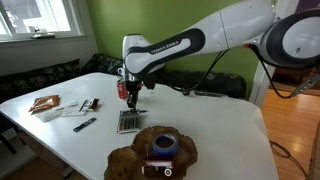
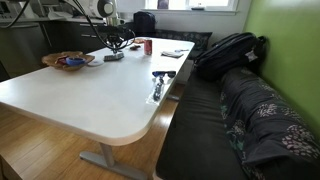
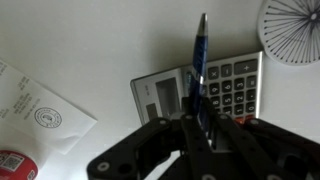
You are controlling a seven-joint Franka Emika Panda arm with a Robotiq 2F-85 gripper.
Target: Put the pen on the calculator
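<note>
The pen (image 3: 200, 50) is a thin blue stick. In the wrist view it is pinched near its middle between the two fingers of the gripper (image 3: 196, 118), and one end of it points away from the hand, across the calculator (image 3: 235, 85). The fingers are pressed together on the pen, with nothing else between them. It cannot be told from this view whether the pen already touches the keys or is a little above them.

The pen looks light and stiff, with a smooth round body. It may therefore turn in the grip, and it may roll when it is let go. The hold is near the middle, so the free ends can swing only a little. For a short lowering this hold seems enough. It will probably be best to lay the pen flat along the key field, where the keys can stop it from rolling.

The calculator is grey and lies flat on the white table (image 1: 220, 140), directly under the gripper (image 1: 130, 97). A red can (image 1: 122, 89) stands just beside the calculator (image 1: 130, 121), and a sheet of paper (image 3: 40, 115) lies near it.
</note>
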